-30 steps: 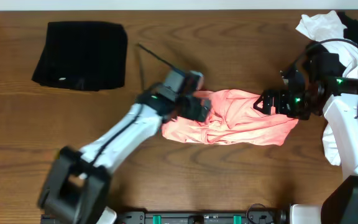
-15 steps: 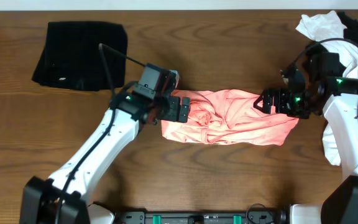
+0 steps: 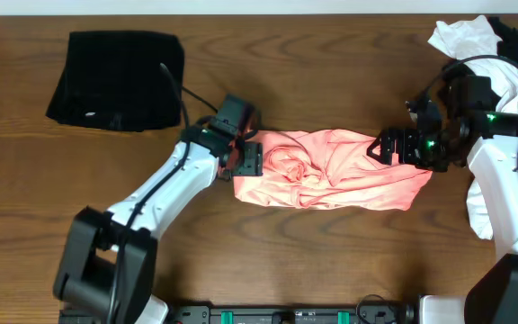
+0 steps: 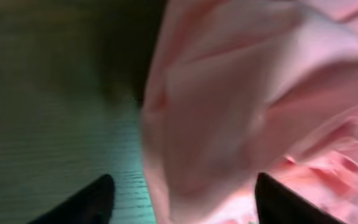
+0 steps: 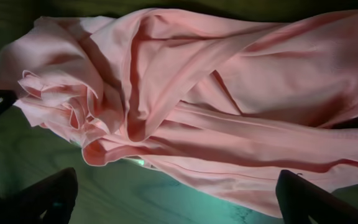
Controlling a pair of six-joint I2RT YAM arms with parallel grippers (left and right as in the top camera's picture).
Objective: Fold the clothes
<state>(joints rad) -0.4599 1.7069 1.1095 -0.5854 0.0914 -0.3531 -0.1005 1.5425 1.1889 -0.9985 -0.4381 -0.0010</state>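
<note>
The clothes in play are a crumpled salmon-pink T-shirt (image 3: 331,180) lying bunched in a wide band at the table's middle. My left gripper (image 3: 248,160) is at its left end. In the left wrist view the jaws (image 4: 185,202) stand apart, with the shirt's edge (image 4: 229,112) between the dark fingertips (image 4: 95,200). My right gripper (image 3: 380,148) hovers at the shirt's right end, open. In the right wrist view the shirt's folds (image 5: 216,93) lie just ahead of the jaws (image 5: 179,196), and nothing is held.
A folded black garment (image 3: 115,79) lies at the back left. White garments (image 3: 461,36) and a black one (image 3: 515,36) are piled at the back right corner, partly under the right arm. Bare wood table (image 3: 331,270) runs along the front.
My left gripper has drawn back from over the shirt's left part to its left edge, and its jaws have narrowed. The right arm and the shirt have not moved.
</note>
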